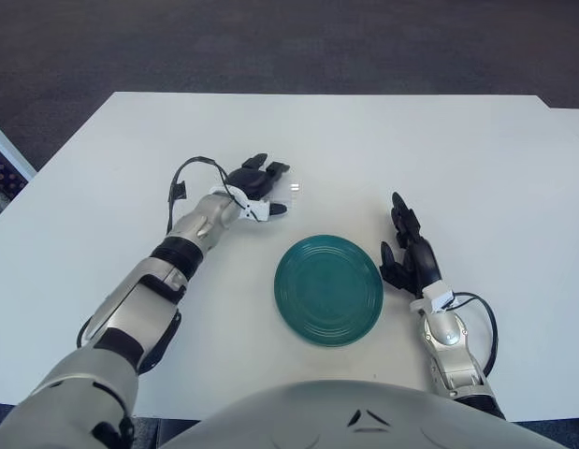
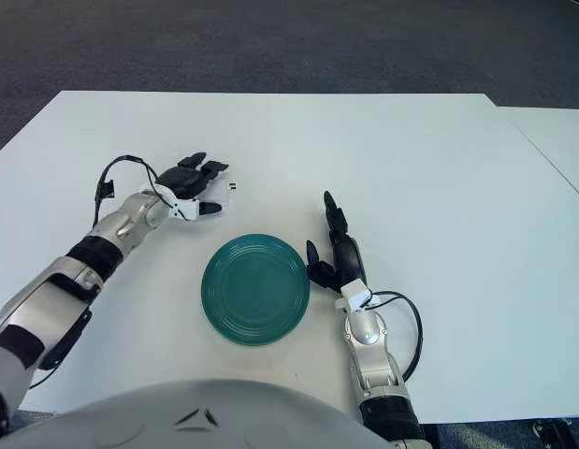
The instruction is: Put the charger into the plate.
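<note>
A small white charger (image 1: 291,190) lies on the white table, a little beyond the plate's far left rim. The teal plate (image 1: 328,290) sits in the middle near me and holds nothing. My left hand (image 1: 263,187) reaches in from the left, with its dark fingers spread above the charger's left side and its thumb below it. The fingers are not closed on the charger. My right hand (image 1: 407,254) shows just right of the plate, fingers extended and holding nothing.
The white table (image 1: 476,168) ends at a far edge with dark carpet (image 1: 289,42) behind it. A black cable (image 1: 181,178) loops off my left wrist, and another (image 1: 476,313) off my right wrist. My torso (image 1: 354,416) covers the near edge.
</note>
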Controlling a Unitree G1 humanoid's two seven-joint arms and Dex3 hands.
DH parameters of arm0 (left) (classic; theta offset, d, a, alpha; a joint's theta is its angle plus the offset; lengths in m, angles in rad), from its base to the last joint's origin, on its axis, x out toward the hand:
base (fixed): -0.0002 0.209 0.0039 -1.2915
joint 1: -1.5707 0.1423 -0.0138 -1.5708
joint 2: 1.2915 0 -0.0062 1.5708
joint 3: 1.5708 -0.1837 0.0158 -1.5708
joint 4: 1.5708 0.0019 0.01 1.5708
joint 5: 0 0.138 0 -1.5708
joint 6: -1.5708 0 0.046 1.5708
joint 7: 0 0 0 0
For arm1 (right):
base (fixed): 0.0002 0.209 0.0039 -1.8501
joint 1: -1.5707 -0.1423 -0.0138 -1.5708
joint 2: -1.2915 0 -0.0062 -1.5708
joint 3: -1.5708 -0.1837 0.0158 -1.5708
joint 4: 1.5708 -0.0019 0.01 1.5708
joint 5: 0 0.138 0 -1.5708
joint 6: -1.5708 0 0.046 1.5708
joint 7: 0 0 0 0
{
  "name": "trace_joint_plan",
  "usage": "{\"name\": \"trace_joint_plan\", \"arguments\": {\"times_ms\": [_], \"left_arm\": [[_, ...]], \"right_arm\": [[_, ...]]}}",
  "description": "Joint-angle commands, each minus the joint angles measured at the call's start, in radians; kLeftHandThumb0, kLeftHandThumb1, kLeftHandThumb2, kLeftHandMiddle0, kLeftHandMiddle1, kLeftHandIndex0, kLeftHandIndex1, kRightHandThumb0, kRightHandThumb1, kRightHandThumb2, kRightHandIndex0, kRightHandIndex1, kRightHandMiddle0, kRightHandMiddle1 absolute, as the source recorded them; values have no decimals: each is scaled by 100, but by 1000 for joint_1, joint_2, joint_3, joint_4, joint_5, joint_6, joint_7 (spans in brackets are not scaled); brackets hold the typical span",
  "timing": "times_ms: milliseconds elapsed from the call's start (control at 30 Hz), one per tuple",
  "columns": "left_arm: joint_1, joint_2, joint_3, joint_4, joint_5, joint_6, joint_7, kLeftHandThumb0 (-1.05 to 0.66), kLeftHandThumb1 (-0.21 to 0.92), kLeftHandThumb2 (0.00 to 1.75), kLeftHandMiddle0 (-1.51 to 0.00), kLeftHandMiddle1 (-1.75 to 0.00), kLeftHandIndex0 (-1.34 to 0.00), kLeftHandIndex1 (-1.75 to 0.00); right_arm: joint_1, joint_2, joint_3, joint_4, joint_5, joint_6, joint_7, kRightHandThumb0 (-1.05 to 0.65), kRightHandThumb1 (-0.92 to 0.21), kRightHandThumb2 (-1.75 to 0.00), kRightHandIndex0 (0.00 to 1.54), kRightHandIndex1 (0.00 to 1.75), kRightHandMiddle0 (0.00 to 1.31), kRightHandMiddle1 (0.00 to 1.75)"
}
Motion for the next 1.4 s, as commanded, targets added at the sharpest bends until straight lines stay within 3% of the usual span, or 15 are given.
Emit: {"name": "trace_joint_plan", "arguments": {"times_ms": [0, 167, 267, 367, 633, 967, 1200, 1267, 1367], "left_arm": [[-31, -9, 0, 19, -8, 27, -18, -105, 92, 64, -16, -3, -6, -70], [-38, -20, -21, 49, 0, 43, -36, -105, 92, 65, -26, -8, -8, -72], [-44, -21, -32, 61, 2, 43, -50, -105, 92, 67, -10, -56, -9, -69], [-49, -20, -44, 77, 2, 35, -65, -105, 92, 70, -3, -82, -10, -68], [-68, -23, -64, 154, -14, 3, -117, -105, 92, 77, 0, -111, -13, -68], [-99, -30, -81, 215, -29, -13, -193, -105, 92, 78, -6, -110, -14, -79], [-112, -29, -109, 234, -13, -17, -221, -105, 92, 75, -19, -85, -11, -101], [-116, -28, -121, 232, -5, -14, -233, -105, 92, 71, -16, -133, -9, -124], [-119, -28, -131, 231, -2, -11, -235, -101, 92, 66, -23, -161, -8, -141]], "right_arm": [[74, 7, 8, 64, -2, 20, 2, -105, -92, -79, 0, 0, 0, 0], [82, 10, 8, 51, 0, 34, 6, -105, -92, -78, 0, 0, 0, 0], [85, 10, 7, 47, 1, 35, 8, -105, -92, -78, 0, 0, 0, 0], [87, 8, 6, 45, -1, 36, 8, -105, -92, -79, 0, 0, 0, 0], [93, 0, 9, 45, -17, 5, 2, -105, -92, -78, 0, 0, 0, 0], [102, -6, 13, 40, 7, -34, 29, -105, -92, -78, 0, 0, 0, 0], [107, -2, 6, 26, 24, -40, 43, -105, -92, -78, 0, 0, 0, 0], [112, 2, 4, 14, 34, -31, 49, -105, -92, -78, 0, 0, 0, 0], [114, 5, 1, 6, 48, -20, 56, -105, -92, -78, 0, 0, 0, 0]]}}
